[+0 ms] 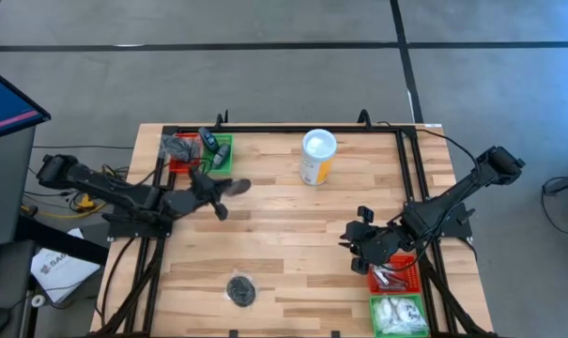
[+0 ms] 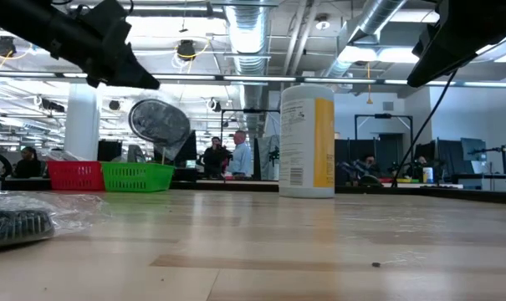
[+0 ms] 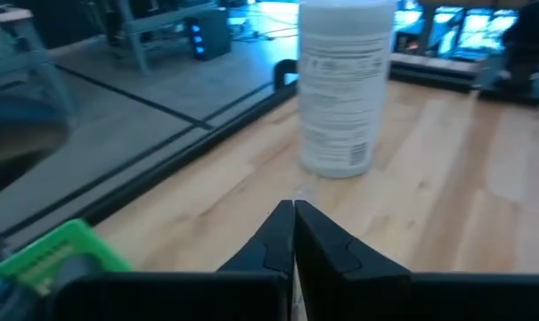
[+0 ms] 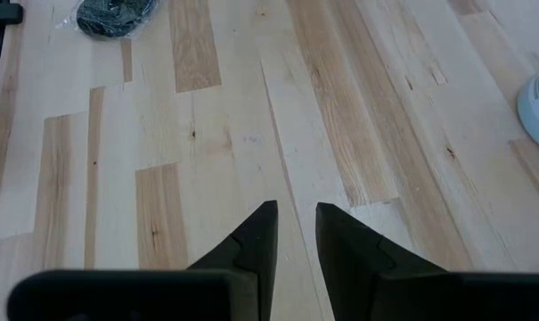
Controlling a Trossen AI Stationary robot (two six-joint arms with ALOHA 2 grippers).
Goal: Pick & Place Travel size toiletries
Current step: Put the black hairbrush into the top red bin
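The desk is showing pale wood planks with darker streaks. At its far left, a red basket is sitting beside a green one; another red and green pair is at the near right. The canister is white with a yellow panel and a white lid. The puck is dark.

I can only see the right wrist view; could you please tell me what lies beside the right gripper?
Observer: The right gripper, open, hovers over bare table next to a red basket by the table's right edge.
Operator: Thank you. What is the left arm doing?
Observer: The left gripper is shut, apparently on the wrap of a dark puck hanging above the table near the rear-left baskets.
Operator: Is the wrapped puck I see alone?
Observer: Yes, that wrapped puck lies by itself near the table's edge.
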